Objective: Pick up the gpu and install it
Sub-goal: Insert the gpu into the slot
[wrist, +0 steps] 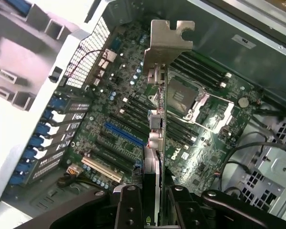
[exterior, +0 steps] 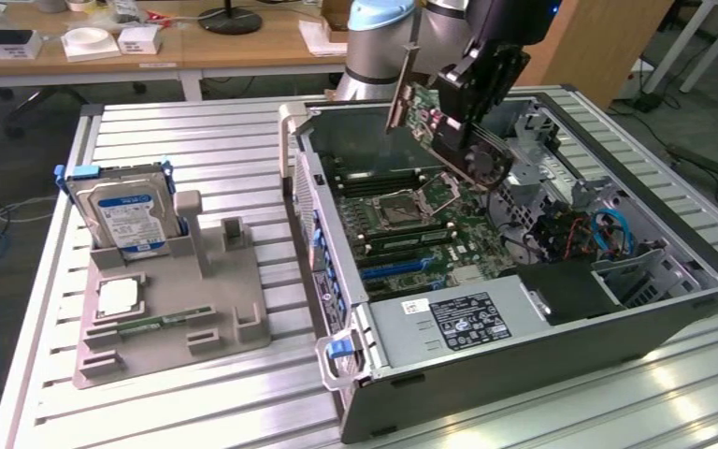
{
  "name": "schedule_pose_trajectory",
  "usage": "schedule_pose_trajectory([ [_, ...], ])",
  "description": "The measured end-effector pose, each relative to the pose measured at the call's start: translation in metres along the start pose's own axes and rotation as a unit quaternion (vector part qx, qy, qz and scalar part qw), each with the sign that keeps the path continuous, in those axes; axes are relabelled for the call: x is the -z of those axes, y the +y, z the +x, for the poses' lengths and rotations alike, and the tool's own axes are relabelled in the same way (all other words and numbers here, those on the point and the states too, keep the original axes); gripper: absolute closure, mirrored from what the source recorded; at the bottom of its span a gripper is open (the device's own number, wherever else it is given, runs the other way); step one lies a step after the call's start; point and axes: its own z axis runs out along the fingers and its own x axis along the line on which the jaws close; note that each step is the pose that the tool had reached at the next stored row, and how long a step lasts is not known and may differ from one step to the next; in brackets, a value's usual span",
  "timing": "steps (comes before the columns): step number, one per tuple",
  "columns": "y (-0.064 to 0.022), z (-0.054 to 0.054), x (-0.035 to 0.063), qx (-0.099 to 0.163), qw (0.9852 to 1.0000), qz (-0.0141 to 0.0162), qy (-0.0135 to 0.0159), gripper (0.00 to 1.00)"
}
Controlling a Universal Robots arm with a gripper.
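nearest, lower centre of the ext. view, the psu w/ its label is seen inside the open pc case. the mobo lies behind it, mid frame. at mid left a grey fixture tray carries a hard drive upright & a memory stick flat. farther back, upper centre, the gpu is held in the air, tilted, clear of the mobo. the gripper is closed narrowly on it, jaws pinching both faces of the board. in the wrist view the card is seen edge-on, its silver bracket at the far end, w/ a blue slot on the mobo beneath. the card is judged light & stiff but fragile. it is best gripped by bare pcb edge or bracket, not fan, chips or contacts. a thin edge may twist if knocked.
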Motion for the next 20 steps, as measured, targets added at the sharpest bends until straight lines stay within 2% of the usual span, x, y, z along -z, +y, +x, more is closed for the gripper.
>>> schedule_pose_trajectory([
  [5, -0.0002, -0.0003, -0.0009, 0.035, 0.9994, 0.0016, 0.0007, 0.73],
  [10, -0.0003, -0.0006, -0.0016, 0.072, 0.9974, 0.0034, 0.0015, 0.73],
  [16, -0.0005, -0.0009, -0.0024, 0.116, 0.9933, 0.0054, 0.0026, 0.73],
  [20, -0.0006, -0.0011, -0.0029, 0.146, 0.9893, 0.0067, 0.0034, 0.73],
])
